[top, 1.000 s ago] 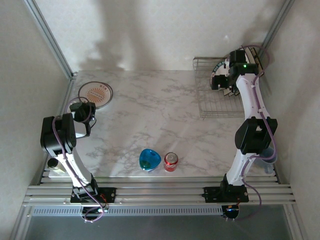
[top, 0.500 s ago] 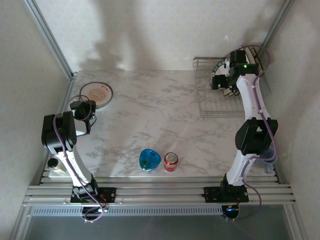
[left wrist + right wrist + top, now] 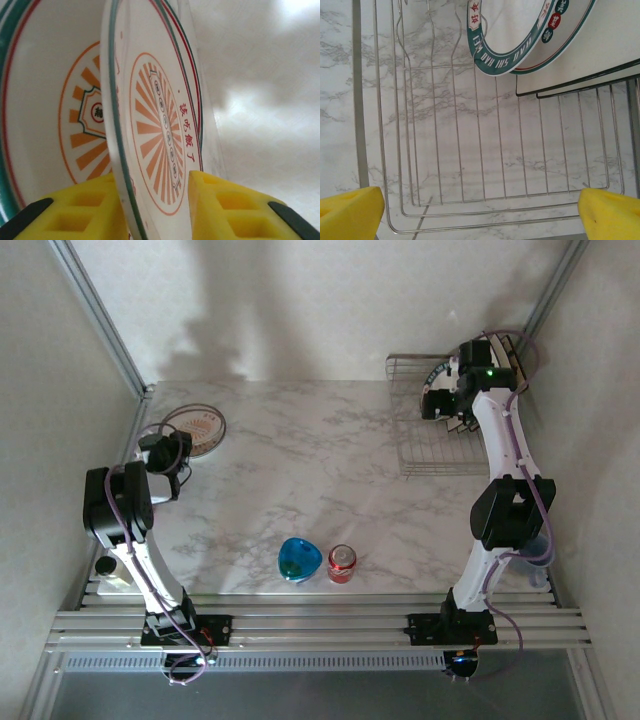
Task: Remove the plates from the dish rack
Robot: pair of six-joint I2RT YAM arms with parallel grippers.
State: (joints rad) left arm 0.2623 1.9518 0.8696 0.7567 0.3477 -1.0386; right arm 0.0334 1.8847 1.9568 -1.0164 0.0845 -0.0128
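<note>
- Here, closest to the arm bases, a glossy blue bowl [image 3: 300,560] and a red can [image 3: 342,563] sit just beside each other on a white marble-patterned table [image 3: 300,470].
- Farther back on the left, the left gripper [image 3: 152,209] straddles the rim of a front plate [image 3: 165,135], seen edge-on from the wrist.
- Its yellow pads [image 3: 75,210] are part-way apart. One is close against the rim and the other stands off with a gap, so nothing is squeezed.
- Behind it is a rear plate [image 3: 45,110] of the same kind: round and white, with an orange sunburst and green and red rim lines.
- From above, these plates sit at the table's far left, well apart from the rack.
- At the far right, the silver wire dish rack [image 3: 440,455] rests on the table.
- The right gripper [image 3: 480,220] hovers over the rack floor, jaws spread wide, holding nothing.
- At the rack's far end leans a round plate [image 3: 510,30] with a green lettered band.
- Just beside it is a square plate [image 3: 600,55], cream with a dark edge.
</note>
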